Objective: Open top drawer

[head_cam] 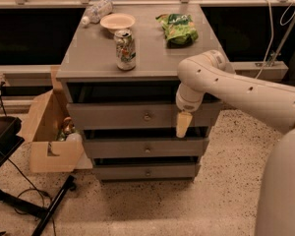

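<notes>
The grey cabinet (pixel 88 68) has three drawers stacked in its front. The top drawer (pixel 113 116) is the uppermost grey front, with a small round metal knob (pixel 147 116) at its centre and a dark gap above it. Its front stands about in line with the two drawers below (pixel 113 148). My gripper (pixel 183 124) hangs pointing down from the white arm (pixel 236 90), in front of the right part of the top drawer's front. It is to the right of the knob and apart from it.
On the cabinet top stand a soda can (pixel 125 49), a white bowl (pixel 117 21), a lying water bottle (pixel 97 10) and a green chip bag (pixel 177 29). An open cardboard box (pixel 51 132) sits against the cabinet's left side. Black stand legs (pixel 49 208) lie at the lower left.
</notes>
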Action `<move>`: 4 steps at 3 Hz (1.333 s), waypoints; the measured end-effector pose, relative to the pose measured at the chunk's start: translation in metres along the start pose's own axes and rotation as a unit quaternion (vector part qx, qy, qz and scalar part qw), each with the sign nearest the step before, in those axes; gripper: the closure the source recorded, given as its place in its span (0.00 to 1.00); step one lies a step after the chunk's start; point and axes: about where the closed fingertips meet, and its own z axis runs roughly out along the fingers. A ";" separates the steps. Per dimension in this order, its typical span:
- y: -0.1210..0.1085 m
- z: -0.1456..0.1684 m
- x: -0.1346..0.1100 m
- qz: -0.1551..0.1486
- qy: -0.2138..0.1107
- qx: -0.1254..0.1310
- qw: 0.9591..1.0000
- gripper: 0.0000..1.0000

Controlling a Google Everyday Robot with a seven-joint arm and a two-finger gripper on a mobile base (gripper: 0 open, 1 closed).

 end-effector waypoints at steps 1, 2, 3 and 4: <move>0.007 0.022 0.003 0.011 0.009 -0.030 0.999 0.19; 0.014 0.018 0.017 0.024 0.027 -0.046 0.998 0.41; 0.014 0.015 0.020 0.026 0.031 -0.048 0.998 0.64; 0.012 0.008 0.019 0.026 0.031 -0.048 0.998 0.88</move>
